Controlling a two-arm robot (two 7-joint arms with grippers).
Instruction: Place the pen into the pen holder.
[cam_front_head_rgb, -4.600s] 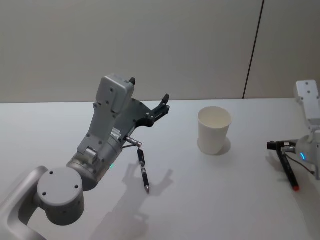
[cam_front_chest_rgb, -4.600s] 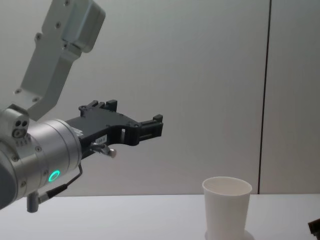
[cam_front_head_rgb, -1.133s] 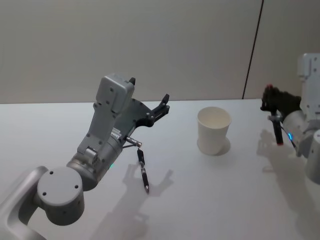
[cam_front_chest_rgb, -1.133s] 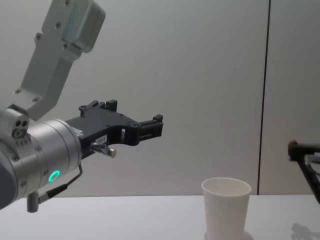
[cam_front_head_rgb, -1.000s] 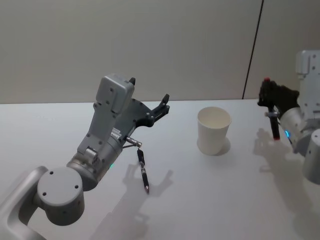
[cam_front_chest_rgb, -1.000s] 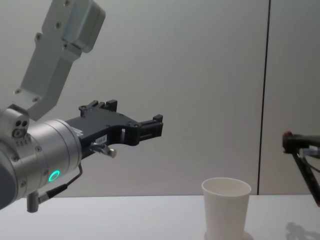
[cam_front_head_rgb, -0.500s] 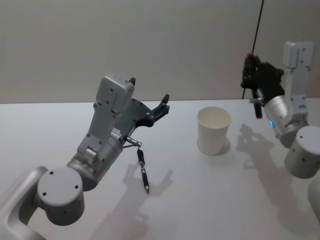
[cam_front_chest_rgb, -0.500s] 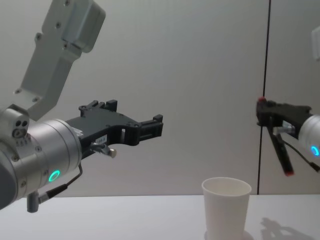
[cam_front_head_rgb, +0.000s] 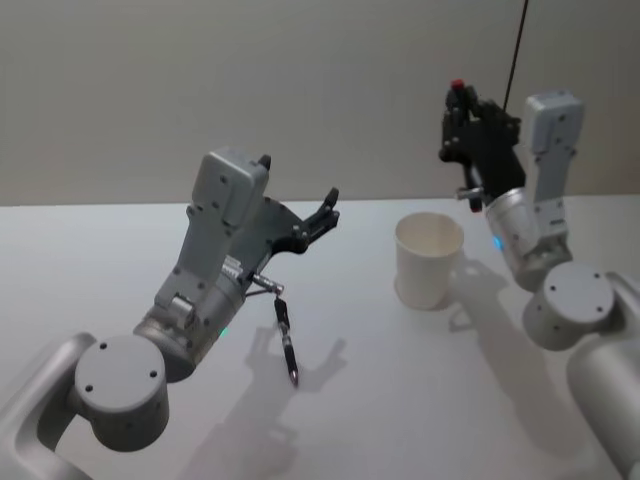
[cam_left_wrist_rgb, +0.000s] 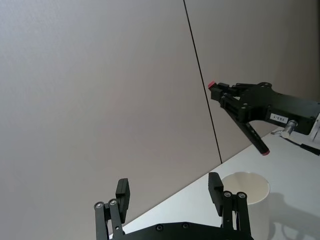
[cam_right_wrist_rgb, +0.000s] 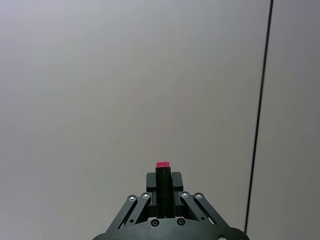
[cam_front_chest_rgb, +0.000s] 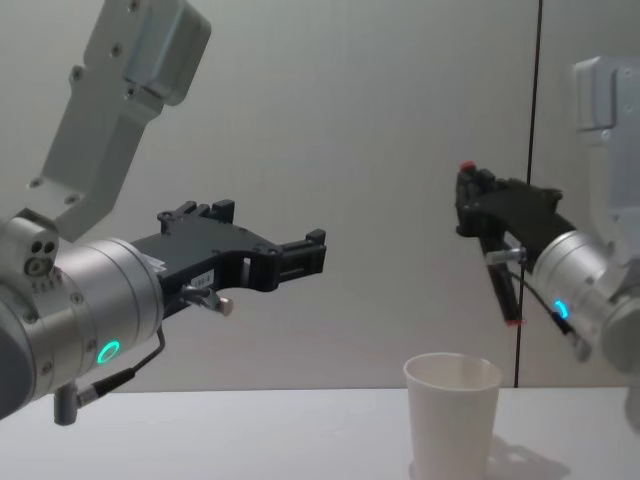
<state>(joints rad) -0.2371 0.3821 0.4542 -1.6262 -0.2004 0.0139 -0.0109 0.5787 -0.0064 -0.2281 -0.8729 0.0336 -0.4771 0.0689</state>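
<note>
The right gripper (cam_front_chest_rgb: 472, 208) is closed on a slim black pen with red ends (cam_front_chest_rgb: 502, 290). It grips the pen near the top, so the body hangs tilted with the lower tip pointing down, ready to drop. The tip is above the upright white tapered paper cup (cam_front_chest_rgb: 452, 415), slightly right of its rim; I judge it needs centring. The left gripper (cam_left_wrist_rgb: 169, 186) waits raised at the left, fingers wide apart and empty.
</note>
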